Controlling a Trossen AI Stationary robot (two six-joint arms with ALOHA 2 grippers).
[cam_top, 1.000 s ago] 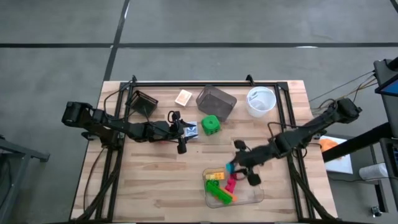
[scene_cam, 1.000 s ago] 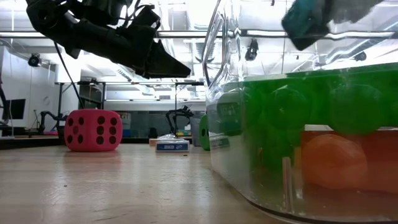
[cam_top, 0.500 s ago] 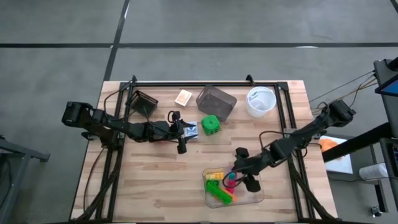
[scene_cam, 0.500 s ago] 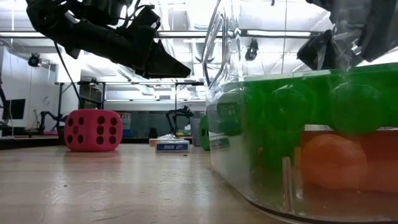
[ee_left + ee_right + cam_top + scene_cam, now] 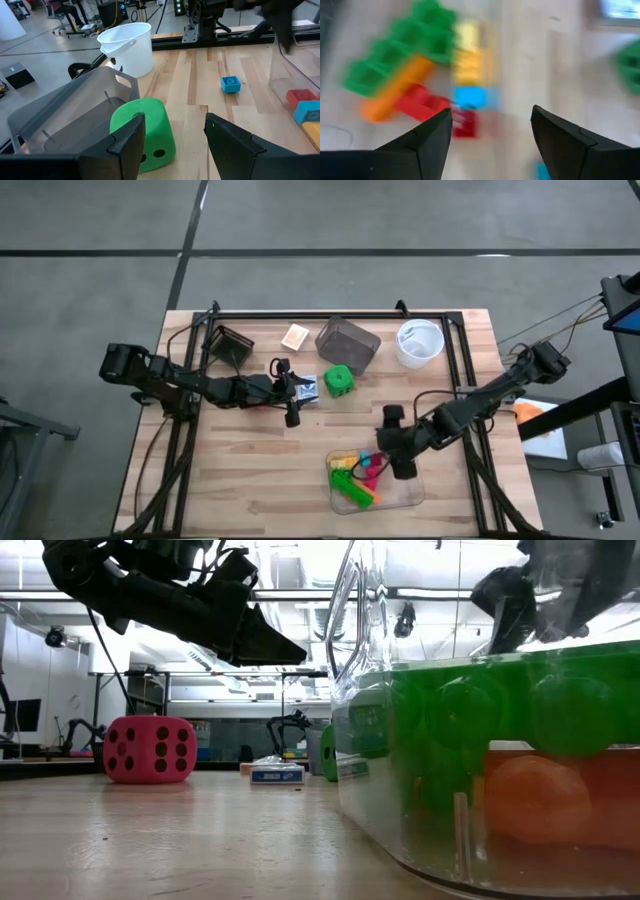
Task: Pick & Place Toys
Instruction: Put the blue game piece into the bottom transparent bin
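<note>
Just below the empty, wide-open right pincer (image 5: pixel 385 455), the bricks (image 5: pixel 352 477) lie heaped in the tray (image 5: pixel 410 498). Beside them the long orange brick (image 5: pixel 395 90) lies slantwise across the right wrist view. The left pincer (image 5: pixel 292 393), half open, hovers by the green die (image 5: pixel 339 381).

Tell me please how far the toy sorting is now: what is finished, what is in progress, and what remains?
Done: several bricks (green, yellow, pink, orange) lie in the clear tray. In progress: the right gripper hangs open and empty over the tray's edge; the left gripper, open, holds nothing and faces the green die. Left: the green die, the red die, the card pack, the tan block and a blue brick sit on the table.
</note>
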